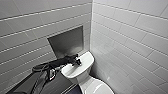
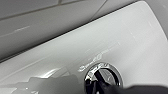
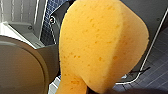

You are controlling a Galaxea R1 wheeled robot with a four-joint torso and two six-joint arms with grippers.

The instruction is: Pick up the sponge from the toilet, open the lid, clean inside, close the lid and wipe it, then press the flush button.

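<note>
Flush button (image 2: 113, 72) under left tool (image 1: 79, 62).

A small bathroom: a white ceramic toilet (image 1: 84, 74) stands in a corner of pale, glossy tiled walls (image 1: 130, 37), with a flat grey panel (image 1: 67, 43) behind it.

Tiled walls (image 1: 130, 30), dark flat panel (image 1: 67, 42)

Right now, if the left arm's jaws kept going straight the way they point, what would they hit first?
Most likely the flush button in the toilet tank top: the jaws' dark tip looks right at it, perhaps touching; depth is unclear.
</note>
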